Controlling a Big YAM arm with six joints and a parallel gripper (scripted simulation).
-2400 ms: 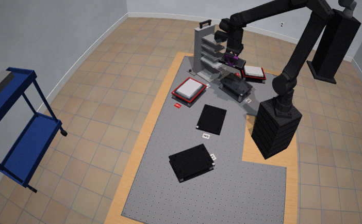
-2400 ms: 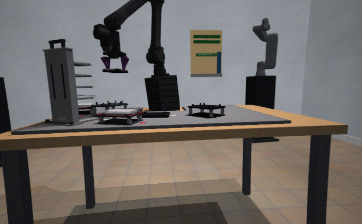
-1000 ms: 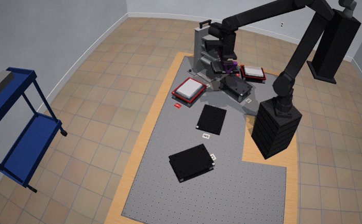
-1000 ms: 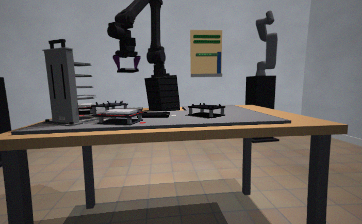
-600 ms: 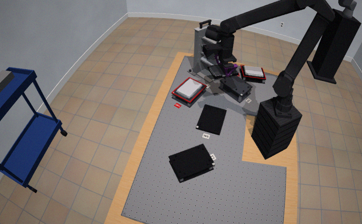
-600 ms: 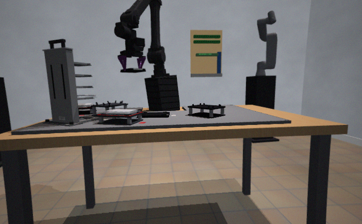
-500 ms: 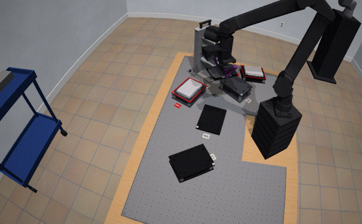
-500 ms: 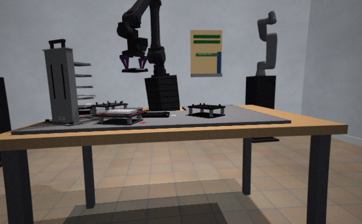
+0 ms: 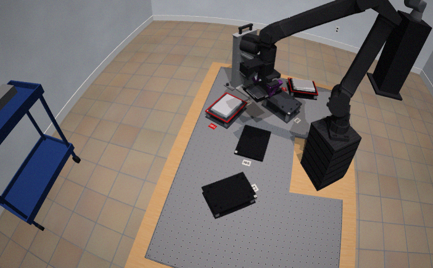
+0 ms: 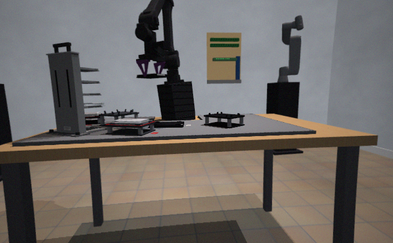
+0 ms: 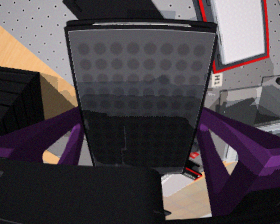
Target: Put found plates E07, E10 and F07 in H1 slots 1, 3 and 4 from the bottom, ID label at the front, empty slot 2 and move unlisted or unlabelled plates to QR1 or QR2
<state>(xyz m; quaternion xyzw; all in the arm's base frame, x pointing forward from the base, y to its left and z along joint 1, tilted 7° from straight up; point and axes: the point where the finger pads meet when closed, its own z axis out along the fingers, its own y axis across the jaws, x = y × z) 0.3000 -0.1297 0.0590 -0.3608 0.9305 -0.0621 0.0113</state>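
My gripper (image 9: 268, 87) hangs in the air in front of the grey plate hotel H1 (image 9: 241, 54), above the deck. Its purple fingers are shut on the long sides of a dark well plate (image 11: 138, 92), which it holds level, as the exterior view shows (image 10: 150, 75). In the wrist view the gripper (image 11: 139, 144) grips the plate's near half. No label shows on the plate's visible faces. The hotel (image 10: 66, 90) shows thin shelves (image 10: 90, 82) on its right side; I cannot tell what lies on them. Each of the two red-edged quarantine nests (image 9: 226, 107) (image 9: 302, 86) carries a white plate.
A black raised nest (image 9: 284, 104) stands right of the held plate. A flat black nest (image 9: 253, 142) lies mid-deck and another raised nest (image 9: 229, 194) nearer the front. The arm's black base (image 9: 329, 153) stands at the right. A blue cart (image 9: 8, 146) stands off the table.
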